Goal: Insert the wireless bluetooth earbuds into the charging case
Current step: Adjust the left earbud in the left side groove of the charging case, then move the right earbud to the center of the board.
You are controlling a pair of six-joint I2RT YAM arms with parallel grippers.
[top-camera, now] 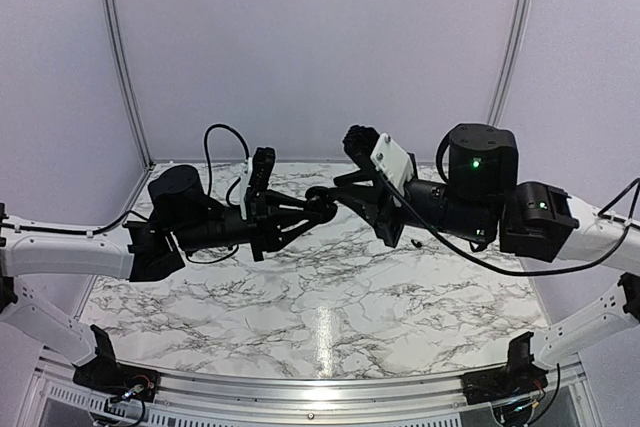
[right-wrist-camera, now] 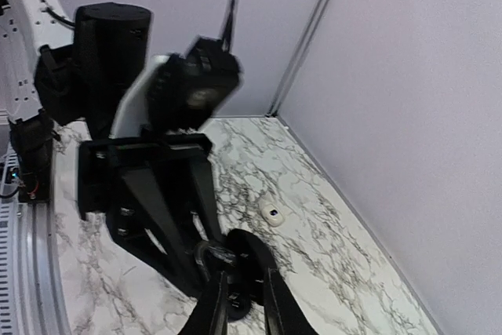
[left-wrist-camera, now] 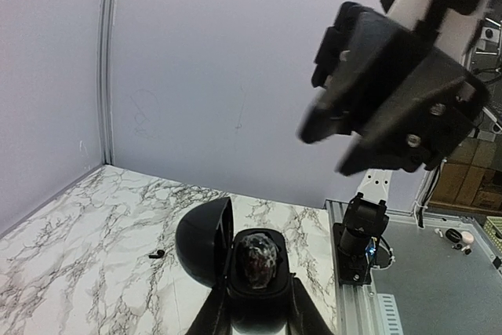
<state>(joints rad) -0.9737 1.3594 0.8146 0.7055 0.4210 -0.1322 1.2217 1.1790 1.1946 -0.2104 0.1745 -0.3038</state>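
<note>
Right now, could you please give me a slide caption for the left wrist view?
Left gripper holds an open black clamshell case over the marble table, where one small black earbud lies.

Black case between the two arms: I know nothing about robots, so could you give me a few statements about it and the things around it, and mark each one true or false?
1. The left gripper grips a black case. True.
2. The case's lid is shut. False: the lid stands open, swung to one side on its hinge.
3. A tiny black piece lies on the table, apart from the case. True.
4. The right gripper is parked far off at the table's edge. False: it is right by the case, and in the top view the two grippers almost meet over the middle of the table.
</note>
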